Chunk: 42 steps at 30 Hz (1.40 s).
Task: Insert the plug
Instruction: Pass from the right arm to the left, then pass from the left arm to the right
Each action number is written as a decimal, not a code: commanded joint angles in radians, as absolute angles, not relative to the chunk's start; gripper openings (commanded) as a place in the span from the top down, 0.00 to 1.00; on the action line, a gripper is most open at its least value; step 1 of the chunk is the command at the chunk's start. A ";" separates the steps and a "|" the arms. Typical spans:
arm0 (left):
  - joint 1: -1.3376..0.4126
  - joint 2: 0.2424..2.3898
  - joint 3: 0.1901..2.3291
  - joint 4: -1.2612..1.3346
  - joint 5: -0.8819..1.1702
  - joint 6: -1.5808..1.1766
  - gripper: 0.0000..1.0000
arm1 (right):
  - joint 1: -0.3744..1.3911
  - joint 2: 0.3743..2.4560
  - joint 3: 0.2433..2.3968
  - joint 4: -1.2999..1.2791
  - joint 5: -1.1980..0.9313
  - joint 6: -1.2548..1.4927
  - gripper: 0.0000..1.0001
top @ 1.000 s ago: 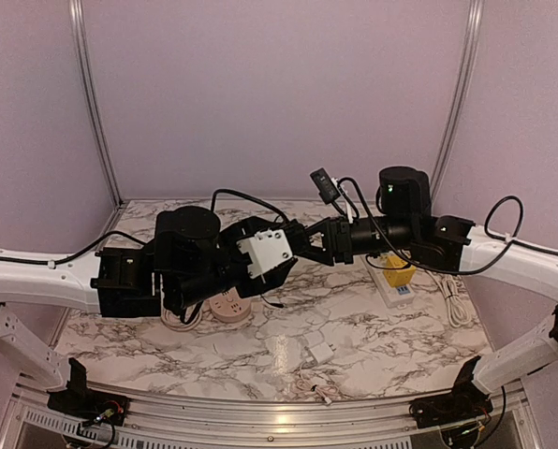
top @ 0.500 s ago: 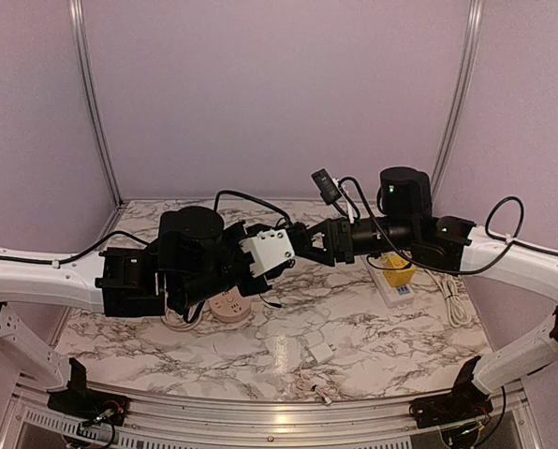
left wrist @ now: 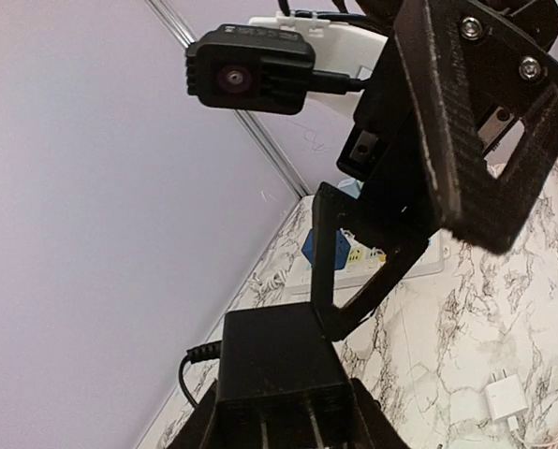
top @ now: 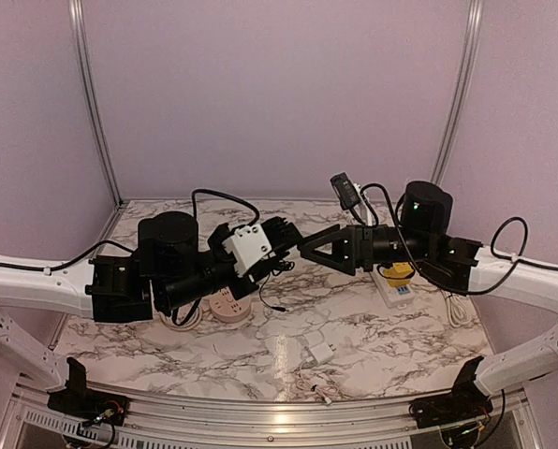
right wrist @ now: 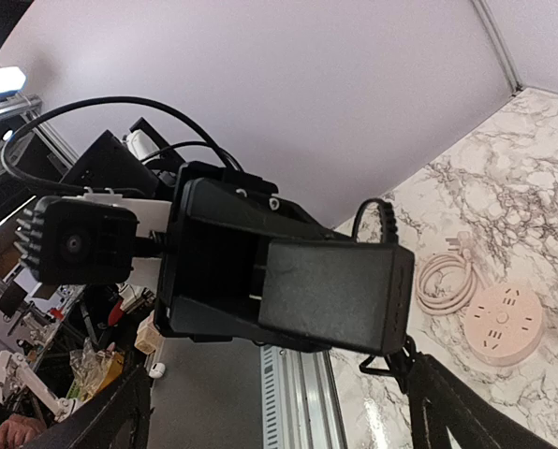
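Observation:
The plug [right wrist: 335, 290] is a black box-shaped adapter with a black cord, held in the air above the table's middle. My left gripper [top: 281, 245] is shut on its pronged end, and the prongs point back into the jaws. In the left wrist view the plug [left wrist: 279, 374] fills the bottom between my left gripper's [left wrist: 284, 428] fingers. My right gripper [top: 307, 247] faces it from the right, open wide. Its fingers [right wrist: 447, 407] stand spread apart from the plug's free end and hold nothing.
A round pink power strip [top: 228, 306] with a coiled cable lies on the marble table below the left arm. A white power strip [top: 392, 283] with blue and yellow parts lies under the right arm. A small white charger [top: 320, 353] lies near the front.
The right gripper opened, let go of the plug and drew back to the right. The left gripper closed on the plug and shifted slightly left with it.

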<state>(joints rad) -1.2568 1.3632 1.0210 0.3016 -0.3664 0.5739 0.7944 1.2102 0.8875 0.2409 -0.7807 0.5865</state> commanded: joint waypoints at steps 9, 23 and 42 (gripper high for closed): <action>-1.201 1.182 0.782 0.640 -0.301 0.289 0.91 | 0.747 1.123 0.771 0.632 -0.843 0.848 0.07; -1.201 1.089 0.714 0.640 -0.355 0.179 0.90 | 0.753 1.394 0.550 1.570 -0.816 1.494 0.01; -1.218 1.128 0.749 0.605 -0.313 0.210 0.90 | 0.832 1.140 0.774 0.554 -0.684 0.942 0.02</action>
